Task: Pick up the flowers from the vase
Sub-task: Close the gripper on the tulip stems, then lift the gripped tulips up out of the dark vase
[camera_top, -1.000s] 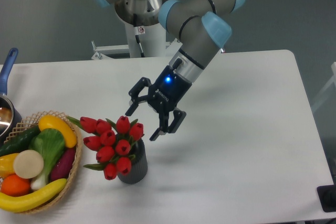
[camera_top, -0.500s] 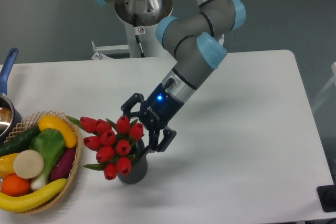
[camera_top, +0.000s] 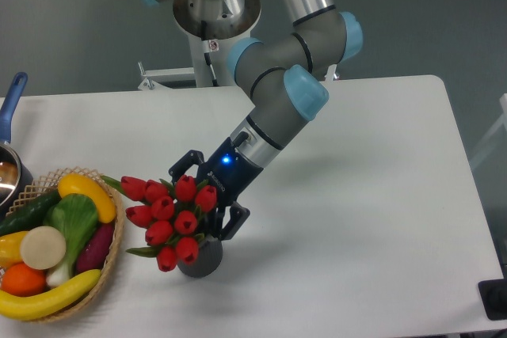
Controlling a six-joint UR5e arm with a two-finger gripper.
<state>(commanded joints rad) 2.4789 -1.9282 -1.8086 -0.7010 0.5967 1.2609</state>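
Observation:
A bunch of red tulip flowers [camera_top: 170, 219] with green leaves stands in the small dark grey vase [camera_top: 202, 260] near the table's front left. My gripper [camera_top: 207, 200] is open, reaching in from the right at the level of the stems. One finger [camera_top: 182, 165] shows behind the blooms, the other [camera_top: 233, 222] just right of the vase's rim. The stems between the fingers are hidden by the blooms, so contact cannot be judged.
A woven basket [camera_top: 117, 237] of fake fruit and vegetables sits at the left, close to the flowers. A pot with a blue handle [camera_top: 11, 100] is at the far left edge. The robot's base column [camera_top: 207, 53] stands behind the white table [camera_top: 364, 219].
The gripper has moved down and to the left, from beside the bunch to straddling it just above the vase. The flowers and vase have not moved.

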